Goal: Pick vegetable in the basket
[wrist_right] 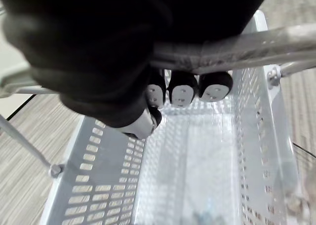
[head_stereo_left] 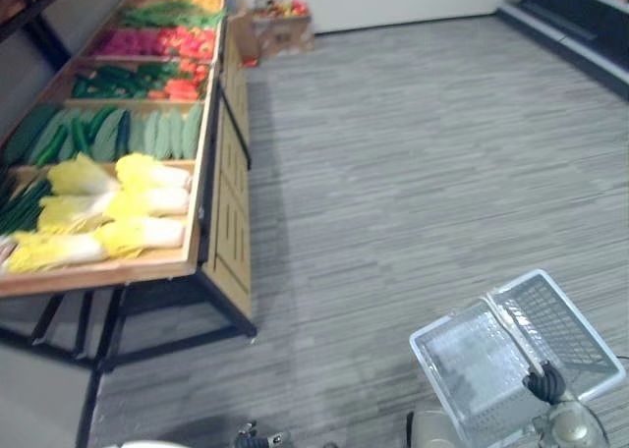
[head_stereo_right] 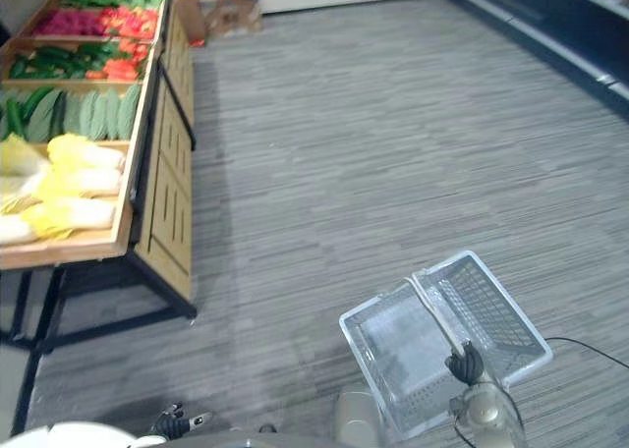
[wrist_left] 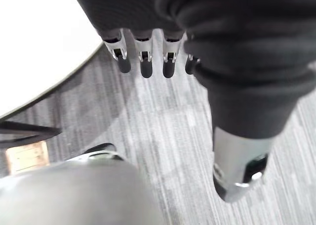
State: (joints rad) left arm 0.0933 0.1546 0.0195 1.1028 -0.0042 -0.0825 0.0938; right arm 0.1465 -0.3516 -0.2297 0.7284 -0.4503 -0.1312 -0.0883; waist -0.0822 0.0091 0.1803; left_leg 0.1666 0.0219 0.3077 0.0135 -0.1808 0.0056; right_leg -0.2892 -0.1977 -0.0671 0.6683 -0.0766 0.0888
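At far left, on the wooden stand [head_stereo_left: 157, 266]: yellow-white cabbages [head_stereo_left: 147, 200], green cucumbers [head_stereo_left: 118, 132], and further back red ones [head_stereo_left: 187, 45], perhaps peppers. Lower left, left hand [wrist_left: 145, 55] pointing down over the grey floor [head_stereo_left: 393, 153], fingers straight and loose, grasping nothing. Lower right, right hand [wrist_right: 182, 89] clenched round the handle [wrist_right: 247, 50] of the white basket [head_stereo_left: 462, 369], well apart from the stand.

Produce stand [head_stereo_left: 228, 202] runs along robot's L, front to back. Cabbages [head_stereo_left: 118, 207] in nearest compartment, cucumbers [head_stereo_left: 118, 134] in next one behind, more veg beyond. Box [head_stereo_left: 280, 30] on floor past stand's far end. Basket [head_stereo_left: 560, 320] low on R, well apart from stand, its handle in R hand [head_stereo_left: 543, 379].
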